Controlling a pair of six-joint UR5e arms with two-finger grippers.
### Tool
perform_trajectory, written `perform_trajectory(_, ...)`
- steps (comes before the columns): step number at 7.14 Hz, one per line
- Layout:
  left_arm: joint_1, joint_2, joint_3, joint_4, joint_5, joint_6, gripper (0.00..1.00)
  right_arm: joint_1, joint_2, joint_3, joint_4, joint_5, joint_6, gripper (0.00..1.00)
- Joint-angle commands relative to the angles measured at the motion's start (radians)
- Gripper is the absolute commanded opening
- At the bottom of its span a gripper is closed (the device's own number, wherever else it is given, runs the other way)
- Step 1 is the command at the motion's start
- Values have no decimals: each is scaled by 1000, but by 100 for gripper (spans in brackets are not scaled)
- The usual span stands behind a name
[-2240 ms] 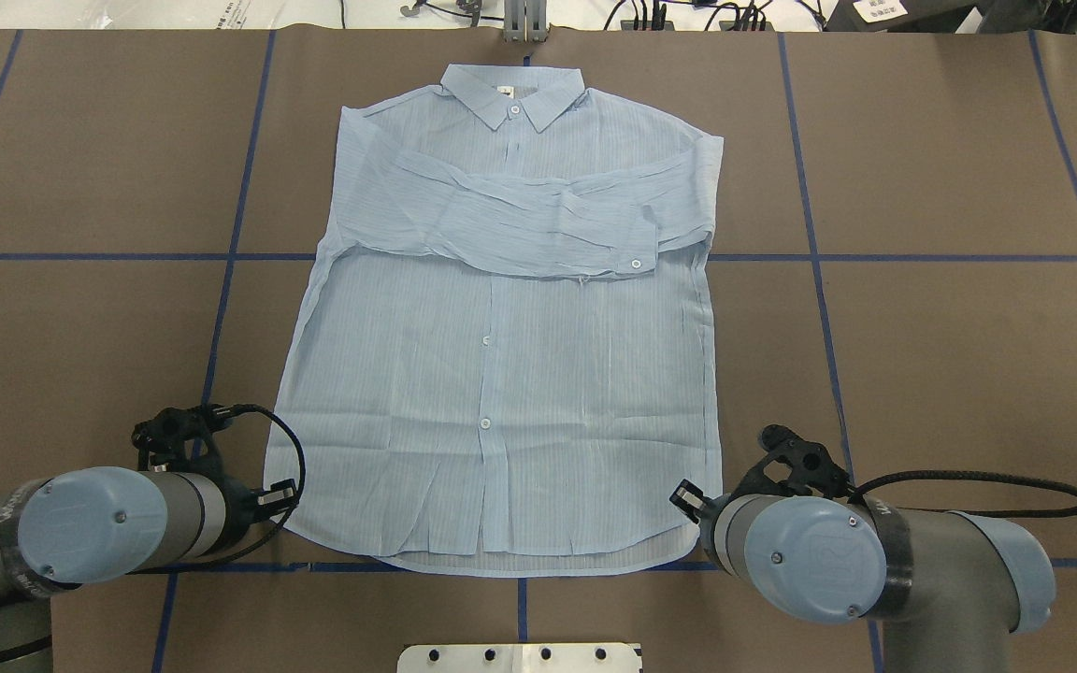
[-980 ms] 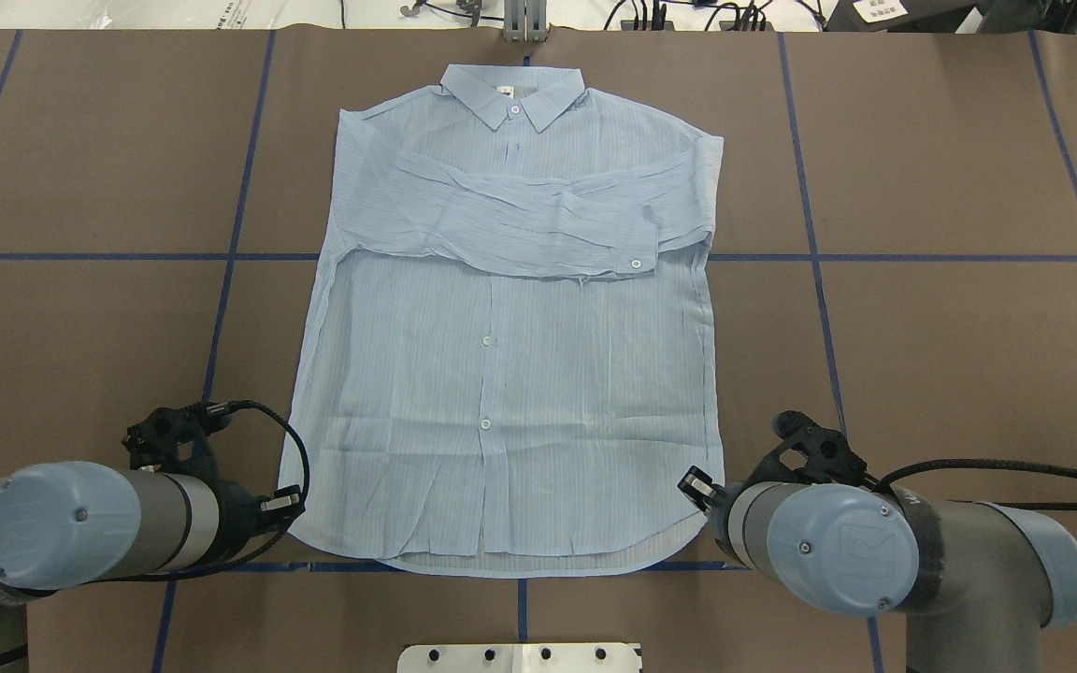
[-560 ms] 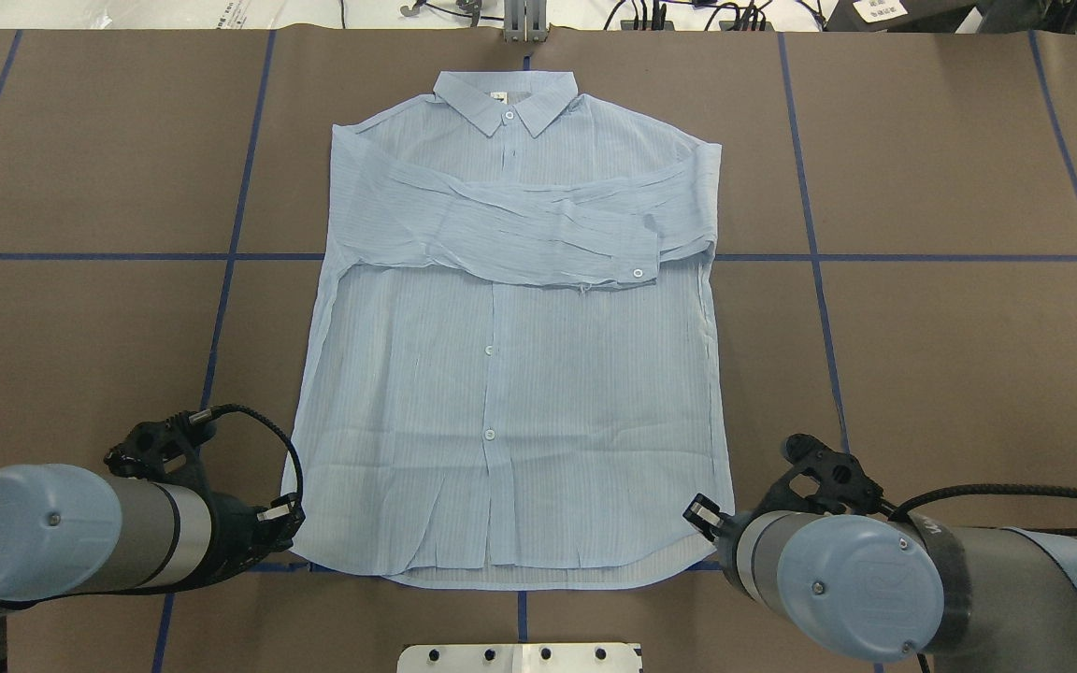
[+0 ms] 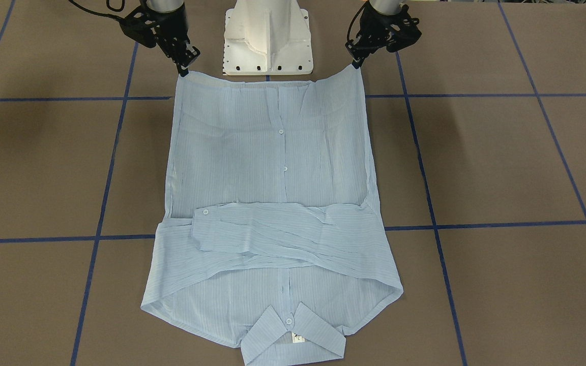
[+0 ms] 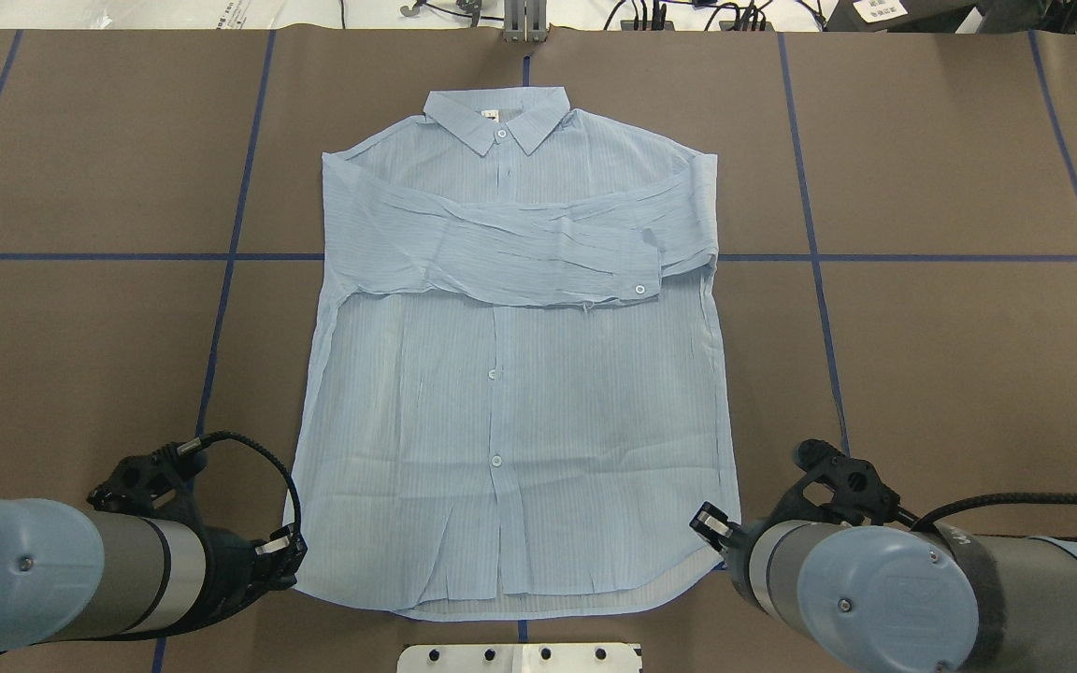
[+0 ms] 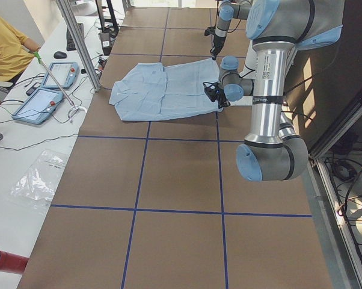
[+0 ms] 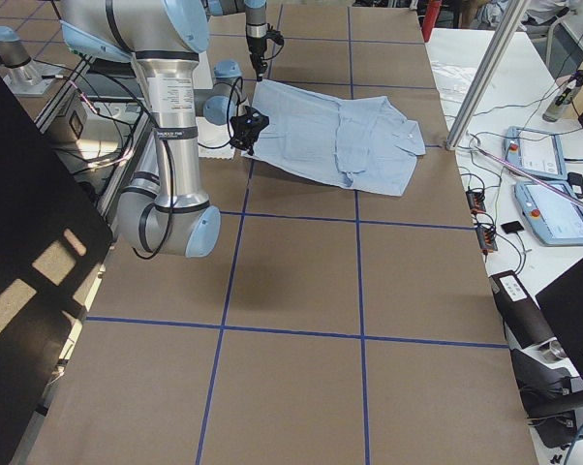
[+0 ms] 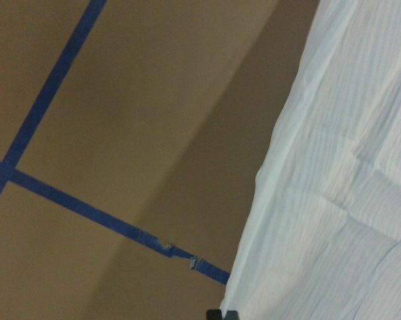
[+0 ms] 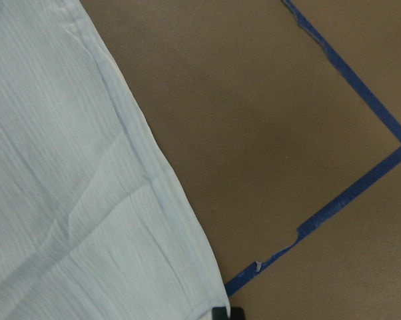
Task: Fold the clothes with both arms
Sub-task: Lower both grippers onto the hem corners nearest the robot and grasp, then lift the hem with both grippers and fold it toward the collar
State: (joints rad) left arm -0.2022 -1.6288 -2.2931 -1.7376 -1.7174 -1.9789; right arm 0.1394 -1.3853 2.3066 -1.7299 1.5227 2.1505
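The light blue shirt [image 5: 510,374] lies flat on the brown table, front up, with its collar at the far end and both sleeves folded across the chest. My left gripper [image 5: 288,553] is shut on the hem's left corner; it is on the right in the front view [image 4: 358,62]. My right gripper [image 5: 714,528] is shut on the hem's right corner; it is on the left in the front view [image 4: 183,68]. Both corners are lifted slightly off the table. The wrist views show only the shirt's edge [image 8: 347,200] [image 9: 67,167] and bare table.
The white pedestal base [image 4: 267,35] stands just behind the hem. Blue tape lines [image 5: 221,318] cross the brown table cover. A metal post [image 5: 524,23] stands at the far edge. An operator [image 6: 6,48] and tablets [image 6: 49,84] are at a side bench.
Both grippers have moved back toward the robot's base with the hem corners in them. The whole shirt has slid that way and the body has stretched flatter.
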Motion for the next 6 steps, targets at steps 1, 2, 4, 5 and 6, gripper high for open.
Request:
perform_trajectory(1, -93, -44, -5, 4, -24, 119, 0, 63, 28, 5, -7, 5, -14, 0)
perform_trajectory(2, -194, -57, -3, 22, -77, 203, 0, 122, 60, 1, -7, 10, -26, 0)
perform_trajectory(4, -366, -109, 30, 56, -125, 302, 0, 245, 121, -4, -8, 45, -61, 0)
perform_trajectory(5, -447, -150, 64, 61, -195, 316, 0, 328, 130, -15, -7, 124, -86, 0)
perform_trajectory(6, -506, -193, 110, 81, -209, 337, 0, 385, 146, -30, -7, 131, -134, 0)
